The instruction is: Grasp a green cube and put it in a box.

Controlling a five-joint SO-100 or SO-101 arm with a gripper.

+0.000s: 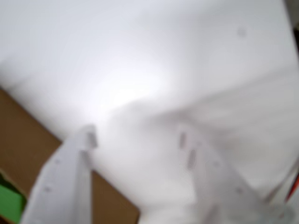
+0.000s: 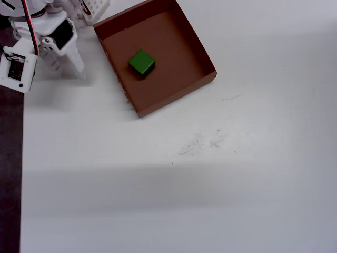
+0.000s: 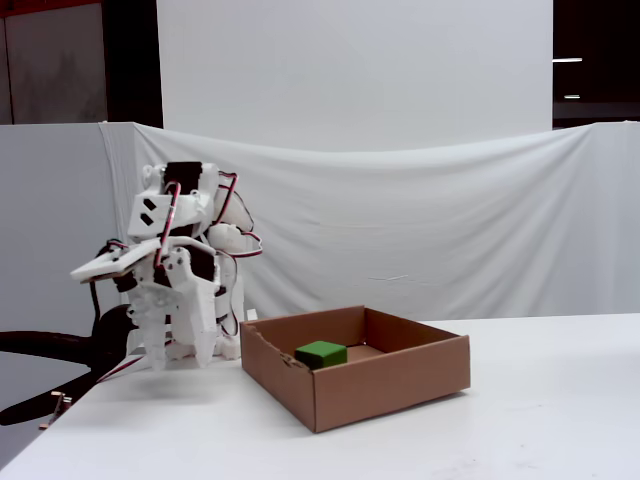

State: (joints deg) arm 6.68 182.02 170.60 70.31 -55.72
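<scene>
The green cube (image 2: 141,62) lies on the floor of the brown cardboard box (image 2: 176,96), left of its middle in the overhead view. The fixed view shows the cube (image 3: 321,353) inside the box (image 3: 380,385). My gripper (image 2: 79,71) is folded back at the arm's base, left of the box and apart from it, and points down at the table (image 3: 150,360). In the blurred wrist view the gripper (image 1: 136,135) is open and empty over white table. A corner of the box (image 1: 23,149) and an edge of the cube (image 1: 9,203) show at lower left.
A white gridded object (image 2: 95,8) stands beside the arm's base, at the box's far left corner. The table's left edge (image 2: 22,158) borders dark floor. A white cloth backdrop (image 3: 450,230) hangs behind the table. Faint scuff marks (image 2: 202,141) lie below the box.
</scene>
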